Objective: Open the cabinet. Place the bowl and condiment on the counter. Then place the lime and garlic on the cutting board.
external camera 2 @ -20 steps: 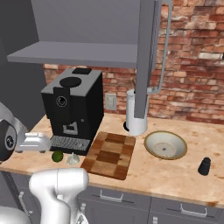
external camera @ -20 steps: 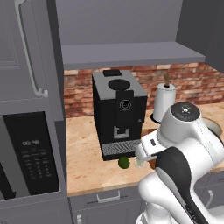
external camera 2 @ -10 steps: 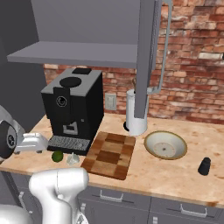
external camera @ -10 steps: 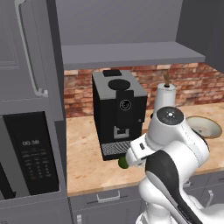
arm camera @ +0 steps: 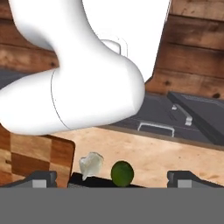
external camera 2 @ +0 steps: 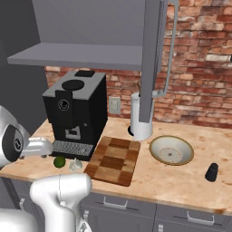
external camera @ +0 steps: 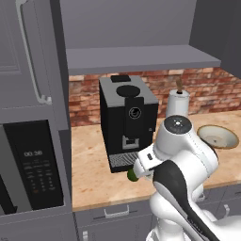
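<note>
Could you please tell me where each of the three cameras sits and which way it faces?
Left base view: behind the arm on its left, facing the counter and coffee machine; the white arm rises at lower right, hiding most of the garlic.
Right base view: behind on the right, facing the cutting board, bowl and condiment; the arm is at lower left.
Hand view: on the hand, facing the lime and garlic between the open pincer tips.
Shared: all three show the lime.
</note>
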Motion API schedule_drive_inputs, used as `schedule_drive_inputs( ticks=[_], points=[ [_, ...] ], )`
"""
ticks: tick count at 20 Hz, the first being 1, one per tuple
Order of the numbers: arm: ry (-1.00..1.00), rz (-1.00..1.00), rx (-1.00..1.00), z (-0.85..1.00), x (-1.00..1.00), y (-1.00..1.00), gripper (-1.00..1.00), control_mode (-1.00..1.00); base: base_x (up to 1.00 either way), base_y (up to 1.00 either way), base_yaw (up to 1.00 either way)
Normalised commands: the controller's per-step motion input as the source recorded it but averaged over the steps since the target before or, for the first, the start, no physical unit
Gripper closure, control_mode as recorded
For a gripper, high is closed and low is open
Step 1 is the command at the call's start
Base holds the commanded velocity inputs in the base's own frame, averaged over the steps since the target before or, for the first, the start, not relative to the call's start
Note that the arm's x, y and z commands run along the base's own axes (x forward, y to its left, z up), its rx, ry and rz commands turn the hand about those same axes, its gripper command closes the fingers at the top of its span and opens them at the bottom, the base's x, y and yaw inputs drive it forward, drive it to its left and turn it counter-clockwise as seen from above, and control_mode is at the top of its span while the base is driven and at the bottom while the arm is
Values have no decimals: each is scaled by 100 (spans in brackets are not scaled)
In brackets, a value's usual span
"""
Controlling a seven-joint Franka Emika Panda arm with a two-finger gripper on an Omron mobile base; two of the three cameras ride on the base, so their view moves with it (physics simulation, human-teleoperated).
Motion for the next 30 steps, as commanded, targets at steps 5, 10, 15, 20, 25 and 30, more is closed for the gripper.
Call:
schedule_drive_inputs(
  ticks=[5,10,15,20,25,30],
  points=[
    [0,0,0,-13,8,0,-100,-100,0,0,0],
    [0,0,0,-9,5,0,-100,-100,0,0,0],
    [0,0,2,-2,1,0,-100,-100,0,0,0],
    [0,0,1,-14,12,0,-100,-100,0,0,0],
    [0,0,0,-22,15,0,-100,-100,0,0,0],
    [1,0,0,-20,16,0,-100,-100,0,0,0]
  ],
)
